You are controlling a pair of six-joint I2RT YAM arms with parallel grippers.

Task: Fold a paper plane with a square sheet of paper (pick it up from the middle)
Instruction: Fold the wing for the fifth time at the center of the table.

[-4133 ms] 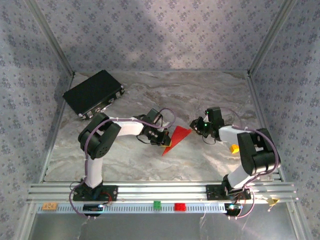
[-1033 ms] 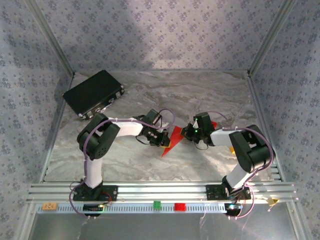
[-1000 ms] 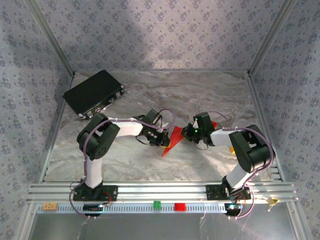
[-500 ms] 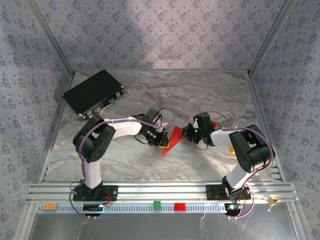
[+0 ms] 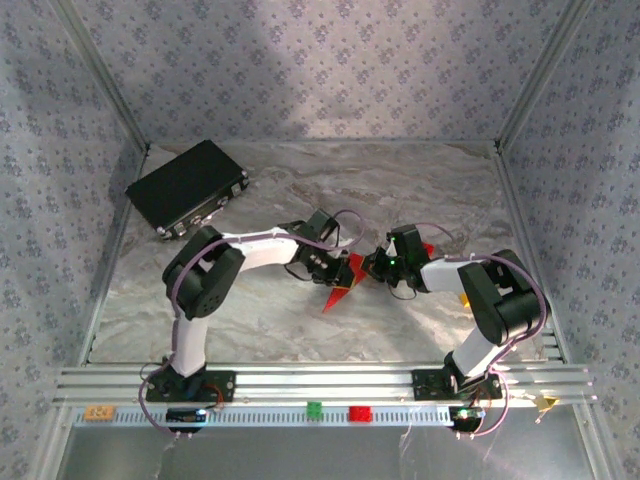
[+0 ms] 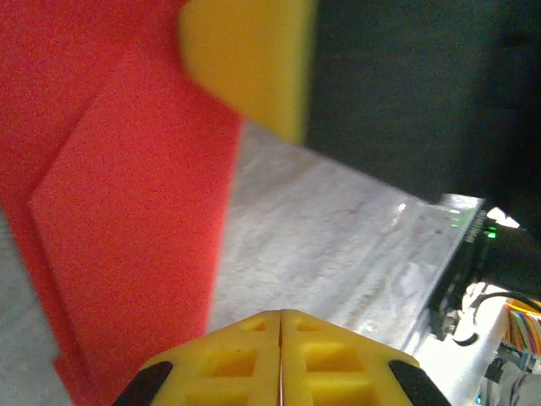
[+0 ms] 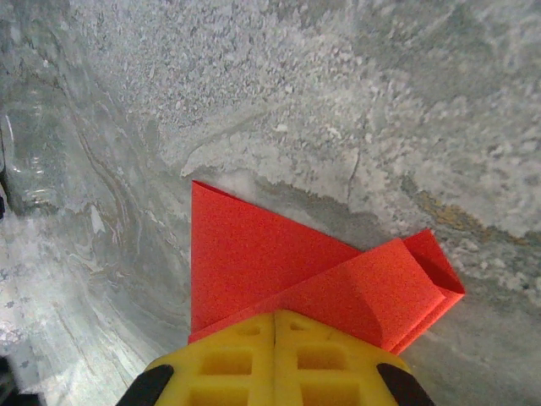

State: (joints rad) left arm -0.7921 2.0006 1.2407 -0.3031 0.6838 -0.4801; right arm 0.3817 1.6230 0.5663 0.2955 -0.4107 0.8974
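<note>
Top view: the red sheet of paper (image 5: 337, 292), part folded into a pointed wedge, lies flat on the bench (image 5: 420, 190) midway between the arms. The left tool (image 5: 342, 268) sits at its left edge. The right tool (image 5: 378, 268) is just beside it, over the paper's right portion, and a red corner pokes out past the right wrist.

Left wrist: tool (image 6: 280, 320) clenched, pads meeting on a seam. Layered red paper (image 6: 127, 228) lies to its left; whether it is touched we cannot tell.

Right wrist: tool (image 7: 275, 317) clenched tight at the paper's (image 7: 254, 254) edge, one flap lifted off the marbled bench. Nipped or only pressed down — we cannot tell.

Handling, our judgement: feather-light, limp, easily creased or torn, apt to slide on the smooth bench. Best taken by a folded edge, where the layers stiffen it — with the far side pinned down.
</note>
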